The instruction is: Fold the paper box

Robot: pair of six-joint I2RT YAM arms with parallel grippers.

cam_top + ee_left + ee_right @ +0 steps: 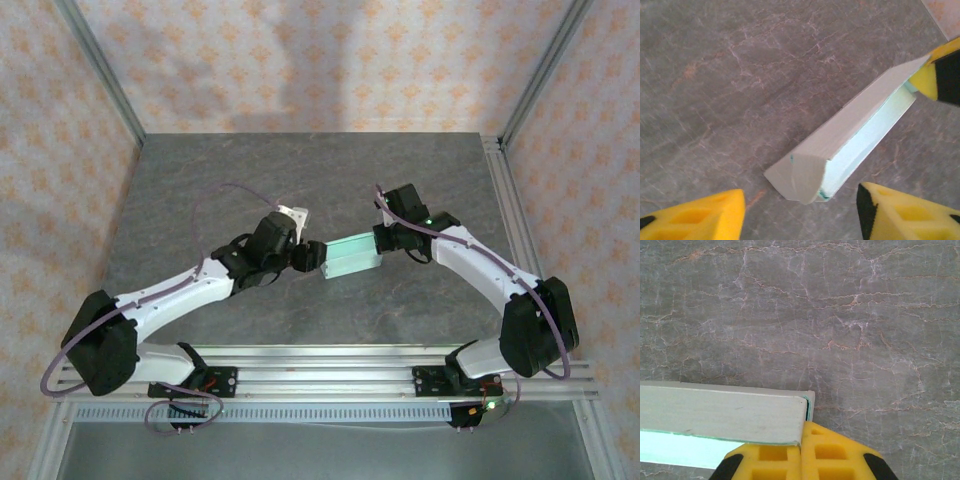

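A grey marbled table [300, 170] (veined with pale cracks), peach patterned walls [300, 60] left, right and far, metal rails [330, 365] near.

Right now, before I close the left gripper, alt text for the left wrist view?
The paper box runs diagonally over the grey table, its folded near end just ahead of the open left gripper, untouched. The right gripper pinches its far end.

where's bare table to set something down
The table is bare across its far half, up to the back wall. A smaller bare patch between the paper box and the near rail. Crowded mid-table, where left gripper and right gripper meet at the box.
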